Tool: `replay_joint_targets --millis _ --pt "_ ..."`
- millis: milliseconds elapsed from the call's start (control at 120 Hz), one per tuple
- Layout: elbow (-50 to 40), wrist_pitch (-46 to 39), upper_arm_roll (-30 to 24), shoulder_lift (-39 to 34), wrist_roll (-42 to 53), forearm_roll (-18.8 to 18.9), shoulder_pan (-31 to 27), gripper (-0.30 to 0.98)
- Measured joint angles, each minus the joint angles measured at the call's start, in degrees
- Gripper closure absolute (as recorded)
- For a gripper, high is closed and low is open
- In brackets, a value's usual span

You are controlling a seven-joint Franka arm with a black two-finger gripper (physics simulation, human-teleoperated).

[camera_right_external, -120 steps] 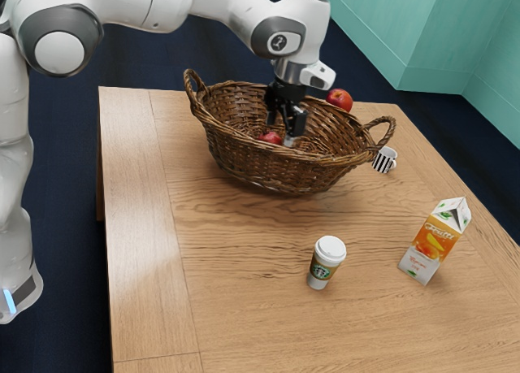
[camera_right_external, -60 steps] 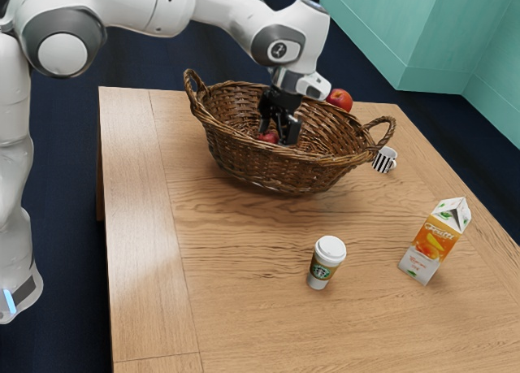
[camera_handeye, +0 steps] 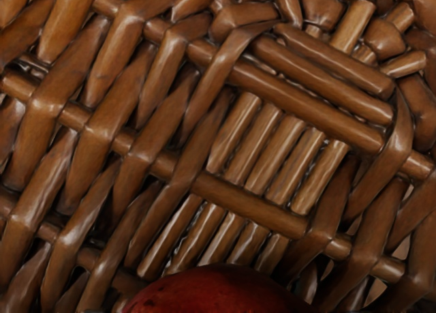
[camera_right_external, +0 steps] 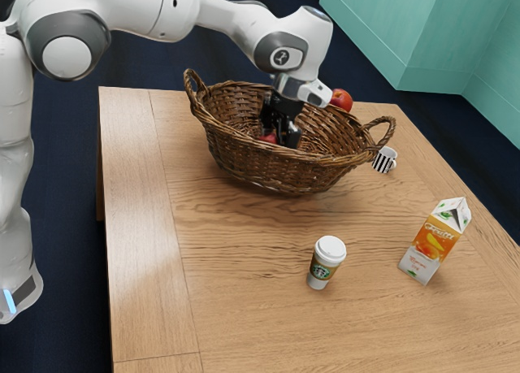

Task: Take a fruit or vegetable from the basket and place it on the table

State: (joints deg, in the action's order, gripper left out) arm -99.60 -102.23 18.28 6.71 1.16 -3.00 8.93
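Inside the wicker basket [camera_right_external: 268, 168], my gripper [camera_right_external: 279, 136] reaches down with its fingers apart, open. A red fruit [camera_right_external: 268, 138] lies low in the basket at the fingertips, partly covered by them and by the rim. The wrist view has the red fruit [camera_handeye: 218, 292] large at its lower edge, just under my hand, beside the woven basket wall [camera_handeye: 252, 156]. How far the fingers reach around the fruit is hidden.
A red apple [camera_right_external: 341, 100] is behind the basket's far rim. A striped mug [camera_right_external: 385, 160] stands by the basket's handle at the exterior view's right. Nearer on the wooden table [camera_right_external: 227, 292] are a coffee cup [camera_right_external: 327, 262] and a juice carton [camera_right_external: 435, 241].
My gripper has moved lower into the basket and slightly toward the exterior view's left, closer over the red fruit. The basket and other objects have stayed put.
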Motion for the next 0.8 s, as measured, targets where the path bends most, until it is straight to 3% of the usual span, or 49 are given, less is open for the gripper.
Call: replay_joint_targets --millis 408,542,558,617,800 --pt "0.14 1.03 -0.12 -9.94 0.34 1.35 4.14 0.30" --pt "0.03 1.73 -0.18 -13.17 0.40 2.77 13.00 0.30" --pt "0.00 1.82 -0.21 -13.41 0.40 2.93 14.35 0.23" --pt "-0.09 2.12 -0.33 -13.89 0.45 3.18 17.97 0.31" --pt "-0.18 3.04 -0.44 -14.16 0.52 3.69 22.69 0.32"
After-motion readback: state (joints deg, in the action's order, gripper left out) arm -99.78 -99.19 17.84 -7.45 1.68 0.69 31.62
